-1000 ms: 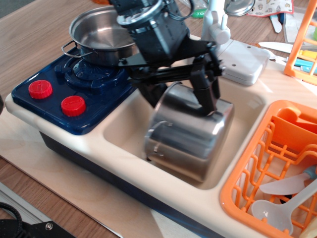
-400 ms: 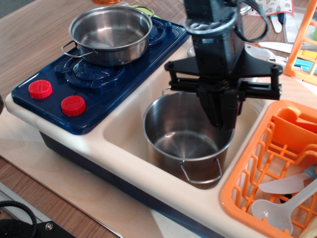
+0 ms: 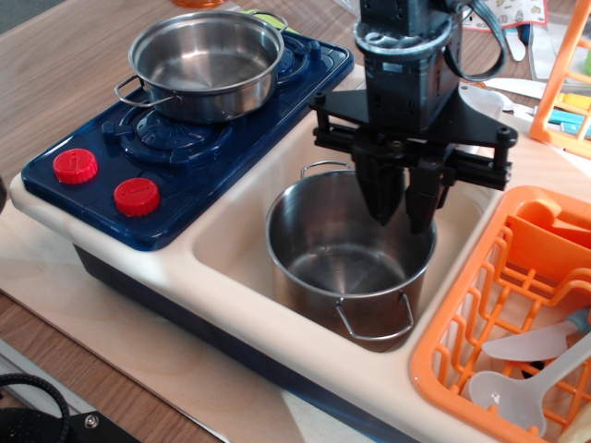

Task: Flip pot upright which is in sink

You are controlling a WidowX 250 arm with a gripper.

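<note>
The shiny steel pot (image 3: 343,269) stands upright in the cream sink (image 3: 224,233), mouth up, one wire loop handle at the front and one at the back. My gripper (image 3: 402,220) hangs straight down over the pot's back right rim. Its two black fingers (image 3: 381,196) are slightly apart with a gap between them and hold nothing. The fingertips are at about rim height, and I cannot tell whether they touch the rim.
A shallower steel pan (image 3: 205,57) sits on the blue toy stove (image 3: 180,152) with two red knobs (image 3: 137,196) at the left. An orange dish rack (image 3: 480,309) with white spoons (image 3: 517,388) adjoins the sink's right side. The faucet base is behind the gripper.
The pot, tilted on its side in the gripper a second ago, now stands upright. The fingers, then wider apart, have drawn closer together and moved slightly sideways.
</note>
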